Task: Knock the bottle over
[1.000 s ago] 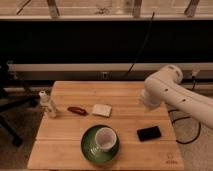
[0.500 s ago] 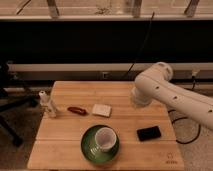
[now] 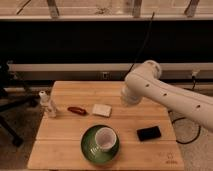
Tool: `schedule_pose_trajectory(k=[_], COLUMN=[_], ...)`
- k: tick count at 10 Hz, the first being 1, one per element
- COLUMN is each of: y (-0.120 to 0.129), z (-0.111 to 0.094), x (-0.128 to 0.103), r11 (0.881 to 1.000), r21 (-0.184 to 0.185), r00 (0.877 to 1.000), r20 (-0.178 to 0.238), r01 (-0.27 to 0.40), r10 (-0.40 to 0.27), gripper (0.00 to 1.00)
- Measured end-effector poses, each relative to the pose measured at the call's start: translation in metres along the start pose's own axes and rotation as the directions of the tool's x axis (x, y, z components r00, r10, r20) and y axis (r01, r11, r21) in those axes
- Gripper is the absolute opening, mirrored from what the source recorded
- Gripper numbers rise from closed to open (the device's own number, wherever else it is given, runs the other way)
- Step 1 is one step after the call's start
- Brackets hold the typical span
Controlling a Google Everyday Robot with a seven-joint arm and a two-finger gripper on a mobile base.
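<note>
The bottle [image 3: 48, 104] is small, slim and whitish with a white cap. It stands upright near the left edge of the wooden table [image 3: 65, 150]. My white arm reaches in from the right. My gripper [image 3: 131, 98] is at the arm's lower end, above the back middle of the table and well to the right of the bottle. It touches nothing.
A small red object [image 3: 77, 110] and a white block [image 3: 102, 110] lie between the bottle and the arm. A white cup [image 3: 105, 138] sits on a green saucer [image 3: 91, 148] at the front middle. A black flat object [image 3: 149, 133] lies at the right. A chair base [image 3: 10, 107] stands left of the table.
My arm has swung leftward over the table, bringing the gripper end closer to the table's middle. The bottle and the other objects have not moved.
</note>
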Motion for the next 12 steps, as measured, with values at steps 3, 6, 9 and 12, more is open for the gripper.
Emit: schedule_pose_trajectory(k=[3, 6, 9, 12], y=[-0.024, -0.045, -0.066, -0.083], z=[0.006, 0.015, 0.024, 0.032], x=[-0.017, -0.034, -0.054, -0.076], r11=[0.999, 0.996, 0.991, 0.981], r21=[0.023, 0.033, 0.033, 0.021], r00=[0.999, 0.996, 0.991, 0.981], r20=[0.021, 0.039, 0.037, 0.033], r01=[0.04, 0.077, 0.131, 0.193], r10=[-0.04, -0.079, -0.132, -0.193], gripper=[0.0, 0.0, 0.0, 0.0])
